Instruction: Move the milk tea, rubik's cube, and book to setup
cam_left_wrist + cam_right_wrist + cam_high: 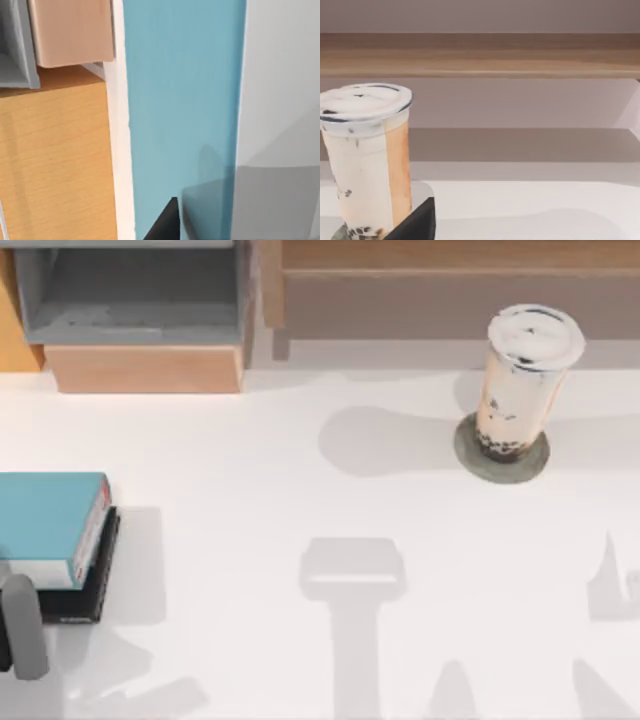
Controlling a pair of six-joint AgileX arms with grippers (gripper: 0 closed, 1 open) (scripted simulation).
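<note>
Setting: White table [300, 490] under an overhead camera, with a grey open box [130, 295] on a wooden block at the far left and a long wooden shelf [450, 280] along the far edge.

Milk tea: the cup [522, 380] stands upright on a flat grey disc [500, 458] at the table's far right, just in front of the shelf. In my right wrist view the cup [365, 160] is close, lid on, pearls settled at the bottom.

Book: the teal book [50, 525] lies flat on a thinner black book [85, 585] at the left edge, spine with its red mark facing the table's middle. My left wrist view looks at a slant across its cover [180, 115].

Cube: I cannot place it on the table.

Left gripper: part of my left arm [22, 625] sits at the left edge, just beside the books; whether the fingers are open I cannot tell.

Right gripper: a dark finger tip [417, 225] sits near the cup's base; how wide it is open I cannot tell, and it appears to hold nothing.

Handling, cup: I judge it thin-walled, smooth and top-heavy with liquid; best taken around the mid-body with light pressure and kept upright.

Handling, book: I judge it stiff and fairly heavy; best pinched across its thickness at the long edge so the black book stays behind.
</note>
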